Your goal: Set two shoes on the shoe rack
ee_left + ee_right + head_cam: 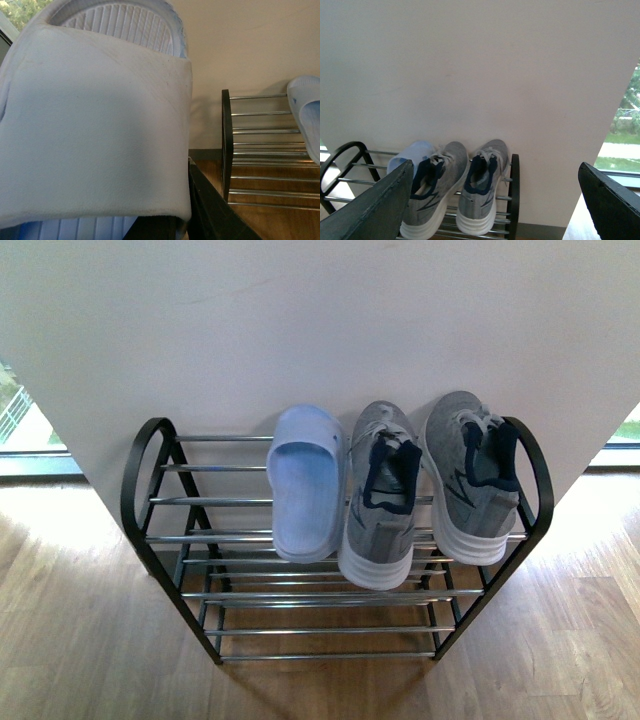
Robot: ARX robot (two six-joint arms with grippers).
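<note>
Second pale blue slide [95, 125] sat clamped in the left gripper [175, 220], strap facing its camera. Ahead of it, rack [150, 480] top tier held one slide [305, 485] beside two grey sneakers [385, 490], toes to wall.

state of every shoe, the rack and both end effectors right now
slide on the rack: resting on the top tier, left of the sneakers
second slide: held in the left end effector, off the rack
left sneaker: on the top tier, heel toward the camera
right sneaker: on the top tier, by the right frame
shoe rack: upright, left part of the top tier bare
right end effector: open, holding nothing
</note>
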